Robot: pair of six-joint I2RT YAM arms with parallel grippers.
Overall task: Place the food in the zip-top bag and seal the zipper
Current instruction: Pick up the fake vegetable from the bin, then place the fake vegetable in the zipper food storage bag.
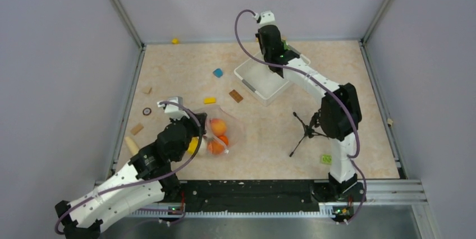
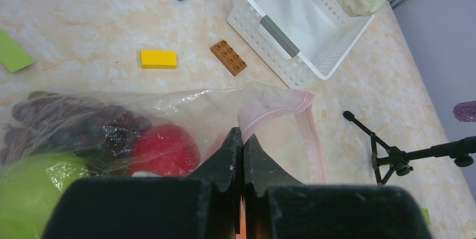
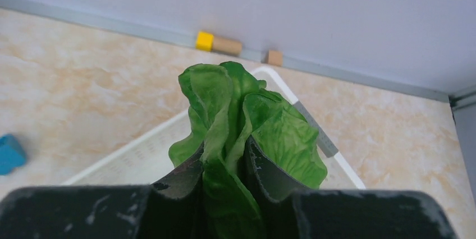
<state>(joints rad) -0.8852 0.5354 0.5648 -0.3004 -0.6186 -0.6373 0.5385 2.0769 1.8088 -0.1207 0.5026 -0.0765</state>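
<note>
Fingers of the left gripper (image 2: 242, 141) were pressed together on the zip-top bag (image 2: 168, 101), its wrist view alone showing grapes (image 2: 84, 124) and apple (image 2: 164, 150) inside; farther off, the right gripper (image 3: 224, 146) pinched lettuce (image 3: 252, 115) over the basket (image 3: 134, 155).

My right pincer (image 3: 223, 150) is matt black plastic, scuffed. The lettuce (image 3: 280, 138) looks waxy, veined plastic. The zip-top bag (image 2: 185, 101) is clear, crinkly film; the basket (image 2: 252, 21) white perforated plastic; the worktop (image 2: 84, 20) smooth, marbled.
</note>
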